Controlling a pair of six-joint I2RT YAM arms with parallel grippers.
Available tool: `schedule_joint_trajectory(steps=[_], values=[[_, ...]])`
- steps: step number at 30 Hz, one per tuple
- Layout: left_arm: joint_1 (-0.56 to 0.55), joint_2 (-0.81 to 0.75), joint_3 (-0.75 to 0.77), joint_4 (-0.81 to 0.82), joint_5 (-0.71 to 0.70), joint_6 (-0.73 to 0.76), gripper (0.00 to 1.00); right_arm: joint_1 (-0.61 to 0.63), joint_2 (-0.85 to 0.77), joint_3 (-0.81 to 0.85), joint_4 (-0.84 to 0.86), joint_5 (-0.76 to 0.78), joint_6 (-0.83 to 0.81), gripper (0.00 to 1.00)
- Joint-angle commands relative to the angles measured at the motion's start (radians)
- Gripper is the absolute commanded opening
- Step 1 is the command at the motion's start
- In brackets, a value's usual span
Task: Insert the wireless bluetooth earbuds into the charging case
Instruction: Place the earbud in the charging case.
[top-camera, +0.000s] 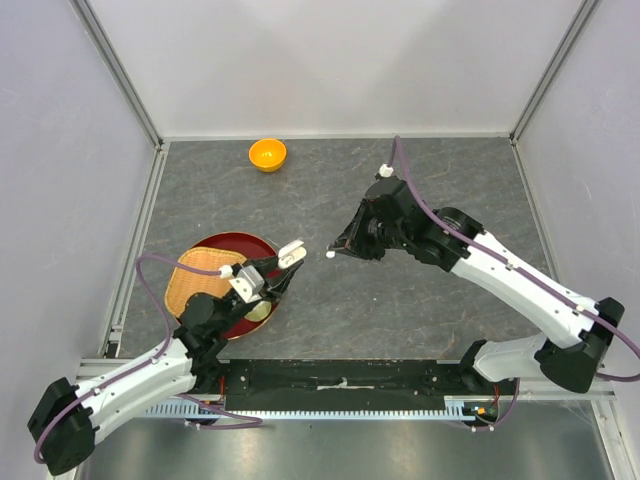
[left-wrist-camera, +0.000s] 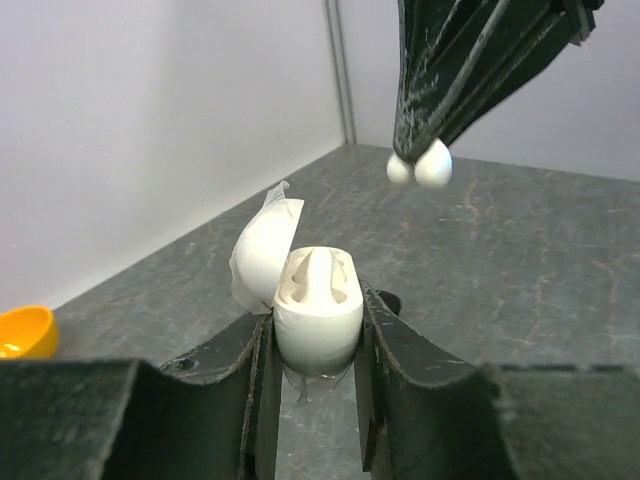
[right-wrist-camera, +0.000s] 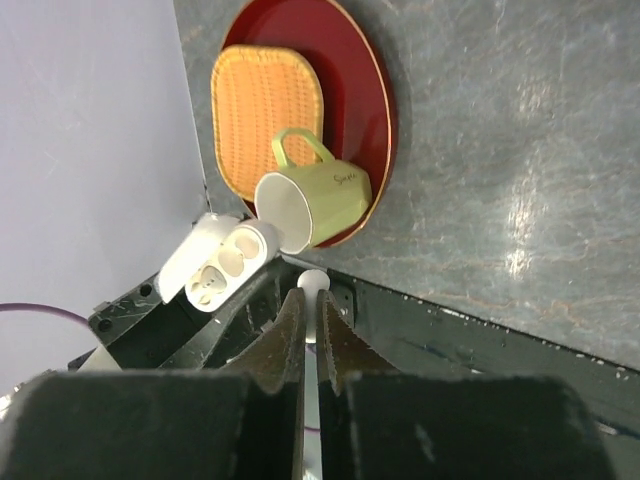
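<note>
I have left fingers (left-wrist-camera: 405, 390) clamping the open charging case (left-wrist-camera: 318, 310) sockets-up so right fingers (left-wrist-camera: 450, 80), pinching a white earbud (left-wrist-camera: 432, 165), can seat it

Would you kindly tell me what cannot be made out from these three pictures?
- Top view: the mug is mostly covered by the left gripper.
- Left wrist view: the earbud is partly hidden inside the right gripper.
- Top view: the case is too small to tell whether its slots are empty.
- Left wrist view: the bowl is cut off by the left edge.
</note>
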Motion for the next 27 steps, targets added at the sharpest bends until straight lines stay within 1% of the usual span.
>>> schedule_joint_trajectory(steps=[1, 8, 16, 27], values=[[-0.002, 0.027, 0.023, 0.118, -0.058, 0.157, 0.02, 0.001, 0.035, 0.032, 0.003, -0.098, 0.072, 0.0], [-0.004, 0.069, 0.043, 0.111, -0.044, 0.214, 0.02, 0.001, 0.055, 0.031, 0.06, -0.126, 0.126, 0.0], [-0.01, 0.113, 0.074, 0.108, -0.03, 0.239, 0.02, 0.001, 0.084, 0.006, 0.106, -0.16, 0.19, 0.0], [-0.021, 0.121, 0.094, 0.094, -0.01, 0.245, 0.02, 0.001, 0.13, -0.006, 0.167, -0.166, 0.235, 0.0]])
